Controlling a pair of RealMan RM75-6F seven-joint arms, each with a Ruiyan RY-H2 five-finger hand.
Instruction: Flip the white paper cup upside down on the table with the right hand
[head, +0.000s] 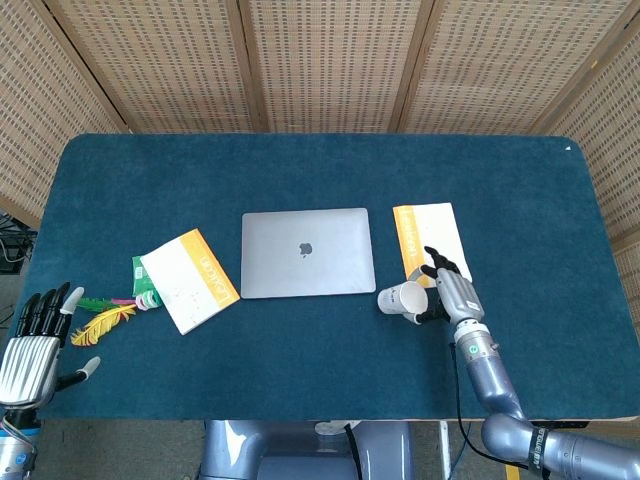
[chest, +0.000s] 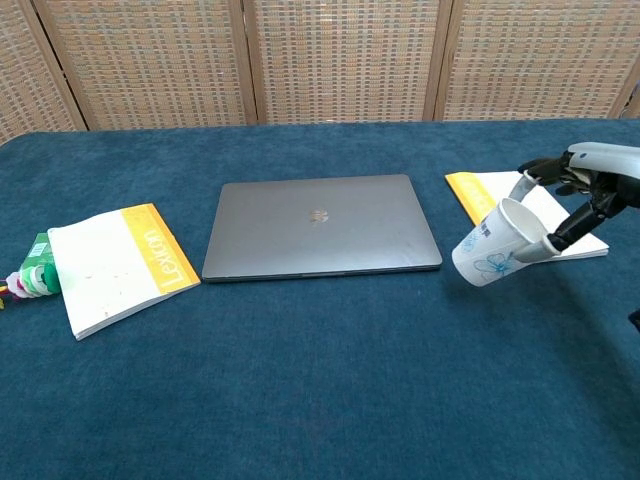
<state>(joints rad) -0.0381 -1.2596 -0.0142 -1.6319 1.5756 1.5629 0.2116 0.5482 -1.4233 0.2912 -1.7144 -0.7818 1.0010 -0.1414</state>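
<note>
The white paper cup (chest: 491, 244) with a blue print hangs above the table, tilted far over with its bottom toward the laptop. My right hand (chest: 578, 195) holds it at the rim, thumb and fingers pinching the wall. From the head view the cup (head: 402, 300) lies sideways just left of the right hand (head: 447, 290). My left hand (head: 35, 340) hovers off the table's near left corner, fingers apart and holding nothing.
A closed grey laptop (head: 307, 252) lies in the middle of the blue table (head: 300, 180). A yellow-and-white booklet (head: 428, 238) lies beside my right hand. At the left lie another booklet (head: 190, 279), a green packet (head: 146, 283) and a yellow feather (head: 103, 322).
</note>
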